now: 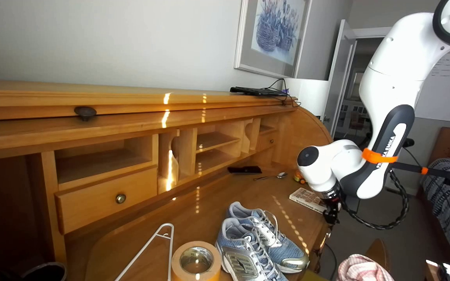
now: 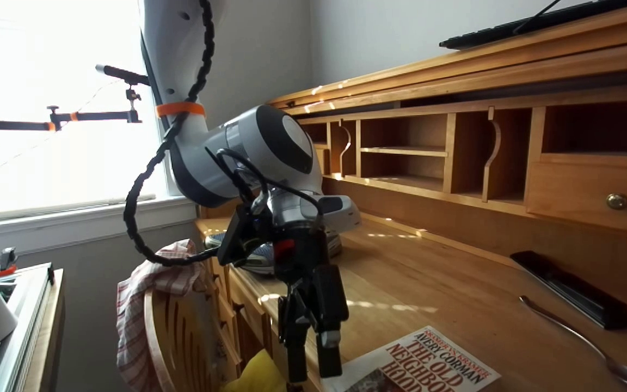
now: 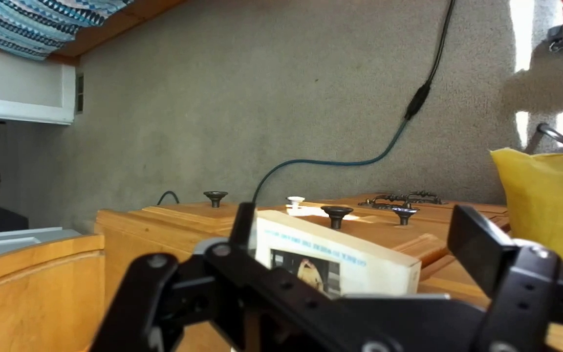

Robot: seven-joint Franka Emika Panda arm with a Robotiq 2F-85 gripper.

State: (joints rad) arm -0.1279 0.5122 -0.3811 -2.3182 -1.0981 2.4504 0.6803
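hanging at the front edge of the rolltop desk [image 2: 417, 272], the robotiq gripper [image 2: 313, 360] has its jaws standing apart. the paperback "the old neighborhood" [image 2: 422, 363] lies flat on the desk, just beside the fingertips [image 2: 330, 359]. its long axis runs from the back of the desk toward the gripper, the end with the cover photo [image 3: 306, 271] nearer. in the wrist view that short end shows between the fingers; whether they touch it, i cannot tell.

Wooden desk [image 1: 186, 212] by a pale wall [image 1: 111, 39]

Daylight fills the window [image 2: 47, 65]; greyish carpet [image 3: 213, 107] runs to a bed [image 1: 449, 191].
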